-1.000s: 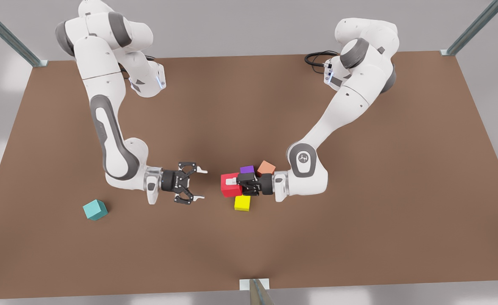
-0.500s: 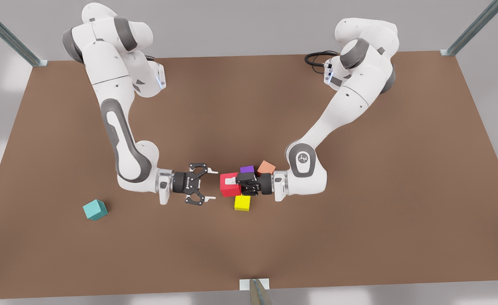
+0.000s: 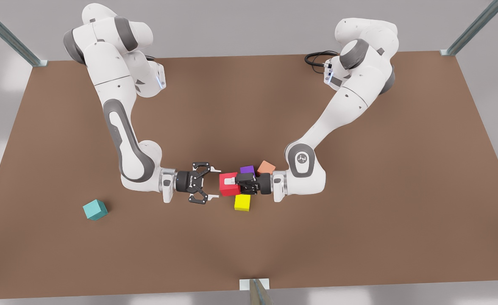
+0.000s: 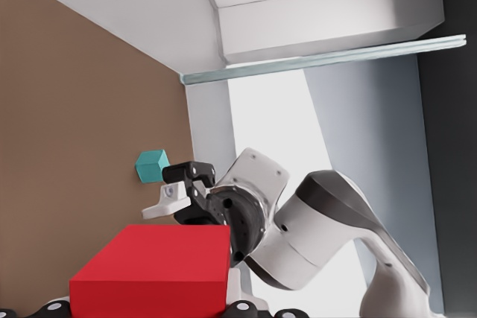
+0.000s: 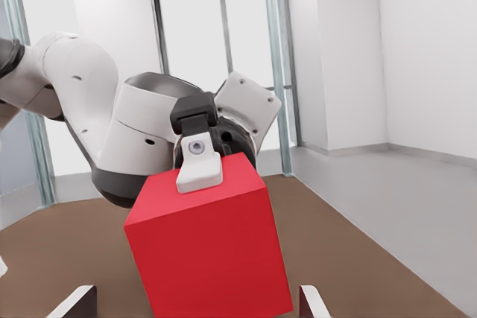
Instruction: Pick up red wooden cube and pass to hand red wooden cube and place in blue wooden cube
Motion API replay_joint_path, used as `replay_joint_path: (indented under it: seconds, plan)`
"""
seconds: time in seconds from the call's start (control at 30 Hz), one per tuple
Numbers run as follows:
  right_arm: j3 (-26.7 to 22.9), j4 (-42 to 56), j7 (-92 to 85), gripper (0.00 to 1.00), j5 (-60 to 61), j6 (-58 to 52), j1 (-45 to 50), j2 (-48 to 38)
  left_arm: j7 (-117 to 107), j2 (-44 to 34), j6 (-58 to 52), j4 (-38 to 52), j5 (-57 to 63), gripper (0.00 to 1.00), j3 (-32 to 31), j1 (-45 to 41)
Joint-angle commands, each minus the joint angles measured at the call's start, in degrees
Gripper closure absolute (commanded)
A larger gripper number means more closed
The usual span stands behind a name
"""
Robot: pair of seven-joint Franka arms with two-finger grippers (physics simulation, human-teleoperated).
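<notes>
Between the open right hand's [image 3: 210,184] fingertips [image 5: 307,303], the red wooden cube [image 3: 228,184], left hand-held [image 3: 237,183].

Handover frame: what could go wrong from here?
1. The open right gripper barely reaches the near edge of the red wooden cube. Closing now may give a shallow grip that slips.
2. If the left gripper, shut on the cube, lets go early, the cube could fall beside the yellow cube and purple cube.
</notes>
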Motion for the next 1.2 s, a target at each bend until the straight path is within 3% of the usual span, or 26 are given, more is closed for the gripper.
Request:
replay_joint_path:
  seconds: [0.0, 1.17]
  plan:
    - [0.01, 0.03, -2.76, 0.0, 0.02, -0.04, 0.0, -0.05, -0.85, -0.09, -0.22, 0.02, -0.32, 0.31, -0.04, 0.0]
    - [2.12, 5.04, 0.05, 0.0, 1.43, 0.05, 0.79, 2.24, -1.9, 0.78, 0.57, 1.25, -0.41, 0.31, -0.13, -1.58]
